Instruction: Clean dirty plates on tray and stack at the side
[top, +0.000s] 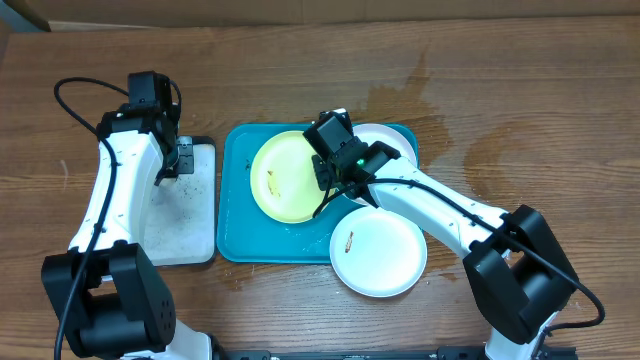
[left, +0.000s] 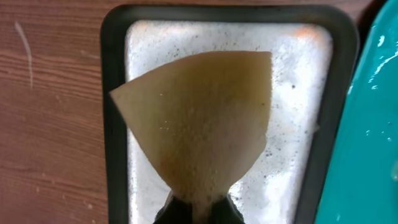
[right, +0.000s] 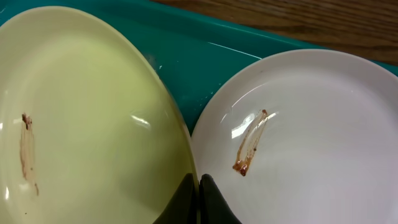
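Your right fingers (right: 183, 205) are clenched on the rim of the yellow plate (top: 285, 175), at its edge nearest the back white plate. In the right wrist view the two tips sit almost together with the rim between them. The yellow plate lies in the middle of the tray (top: 235, 200) and carries a brown smear on its left part.

The back white plate sits just beside the one you hold, their rims nearly touching at your fingertips, so it crowds that side. The front white plate hangs over the tray's front right corner onto the surface (top: 520, 110) and has a brown streak close to the yellow plate.

The back white plate (top: 385, 133) is in the tray's far right corner, mostly hidden under your right arm (top: 430, 200).

Your left fingers (left: 166, 214) grip a thin tan sheet (left: 199, 124) by its narrow end, above the small tray (left: 115, 124). That tray is black-rimmed with a speckled white, foamy-looking bed, and lies just beside the teal one on its left.

A wet patch (top: 420, 90) darkens the wood behind the tray.
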